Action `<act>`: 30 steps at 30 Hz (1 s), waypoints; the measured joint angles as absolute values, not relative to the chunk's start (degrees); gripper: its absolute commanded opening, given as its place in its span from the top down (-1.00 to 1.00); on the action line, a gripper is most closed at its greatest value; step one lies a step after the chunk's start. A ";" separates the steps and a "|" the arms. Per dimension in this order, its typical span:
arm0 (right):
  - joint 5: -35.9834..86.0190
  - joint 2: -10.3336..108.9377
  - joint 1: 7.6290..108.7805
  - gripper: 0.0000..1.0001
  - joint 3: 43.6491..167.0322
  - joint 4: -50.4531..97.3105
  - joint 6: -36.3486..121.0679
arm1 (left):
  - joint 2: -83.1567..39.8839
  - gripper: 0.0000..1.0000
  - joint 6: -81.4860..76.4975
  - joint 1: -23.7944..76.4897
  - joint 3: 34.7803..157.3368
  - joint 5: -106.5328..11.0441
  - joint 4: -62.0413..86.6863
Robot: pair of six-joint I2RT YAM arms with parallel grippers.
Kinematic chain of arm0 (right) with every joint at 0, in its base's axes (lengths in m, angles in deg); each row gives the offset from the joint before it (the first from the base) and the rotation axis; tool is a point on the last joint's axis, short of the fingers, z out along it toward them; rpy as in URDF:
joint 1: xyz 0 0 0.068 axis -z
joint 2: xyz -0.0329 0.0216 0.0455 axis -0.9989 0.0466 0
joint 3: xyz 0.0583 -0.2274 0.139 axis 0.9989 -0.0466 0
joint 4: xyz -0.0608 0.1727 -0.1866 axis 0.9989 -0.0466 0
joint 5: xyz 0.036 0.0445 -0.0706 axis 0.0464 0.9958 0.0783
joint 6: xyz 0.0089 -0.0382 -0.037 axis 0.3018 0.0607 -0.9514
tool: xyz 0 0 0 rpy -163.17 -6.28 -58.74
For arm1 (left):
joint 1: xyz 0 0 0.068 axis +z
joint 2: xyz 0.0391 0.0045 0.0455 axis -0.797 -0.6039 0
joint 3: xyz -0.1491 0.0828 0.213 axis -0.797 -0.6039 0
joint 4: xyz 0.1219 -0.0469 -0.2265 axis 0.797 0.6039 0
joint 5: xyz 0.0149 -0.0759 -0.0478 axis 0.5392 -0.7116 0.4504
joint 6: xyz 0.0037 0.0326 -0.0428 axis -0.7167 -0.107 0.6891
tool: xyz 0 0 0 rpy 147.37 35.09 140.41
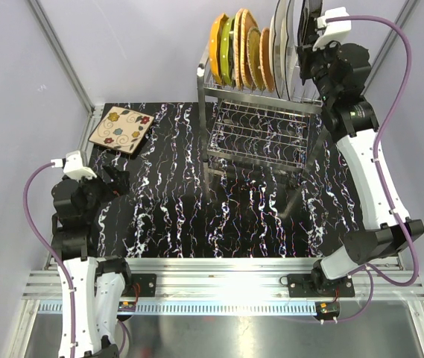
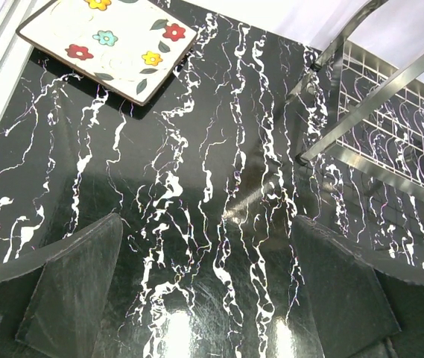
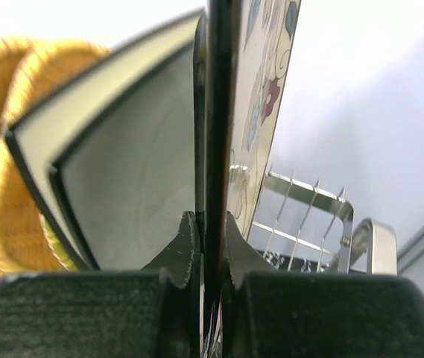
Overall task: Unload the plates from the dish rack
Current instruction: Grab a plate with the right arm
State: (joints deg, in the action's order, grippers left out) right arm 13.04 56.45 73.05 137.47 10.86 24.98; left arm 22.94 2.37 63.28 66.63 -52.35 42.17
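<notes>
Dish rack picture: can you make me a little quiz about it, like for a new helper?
1. Fill in: the right pincer is shut on an upright plate in the dish rack, painted with ___.
2. True or false: the left pincer holds a plate.
3. Where is the flat floral plate? A: on the table, far left corner. B: in the dish rack. C: in the left pincer.
Key: 1 flowers; 2 false; 3 A.
</notes>
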 measured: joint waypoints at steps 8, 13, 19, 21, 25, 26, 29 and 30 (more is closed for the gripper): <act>14.02 57.06 73.03 1.00 140.55 10.86 26.09 | 23.29 -0.98 4.43 63.31 66.65 -53.48 41.69; 14.42 57.12 73.03 1.00 140.60 10.75 25.46 | 22.94 -0.98 7.51 63.31 66.81 -54.51 40.60; 15.53 56.58 73.03 1.00 140.40 10.77 23.64 | 20.86 -0.98 14.50 63.31 69.08 -53.83 40.84; 15.55 55.51 73.03 1.00 139.55 10.77 22.57 | 20.19 -0.98 15.99 63.31 69.67 -54.29 40.88; 15.57 52.01 73.03 1.00 136.71 10.75 20.58 | 19.09 -0.98 17.94 63.31 70.30 -56.06 40.47; 15.57 50.87 73.03 1.00 135.96 10.75 19.99 | 18.85 -0.98 18.37 63.31 70.37 -56.56 40.45; 15.62 48.10 73.03 1.00 134.57 10.81 18.51 | 18.55 -0.98 19.64 63.31 70.37 -58.14 40.10; 15.66 47.07 73.03 1.00 134.04 10.83 17.87 | 18.48 -0.98 20.10 63.31 70.37 -58.75 39.81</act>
State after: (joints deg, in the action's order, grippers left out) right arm 15.66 47.07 73.03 134.04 10.83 17.87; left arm 18.48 20.10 63.31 70.37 -58.75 39.81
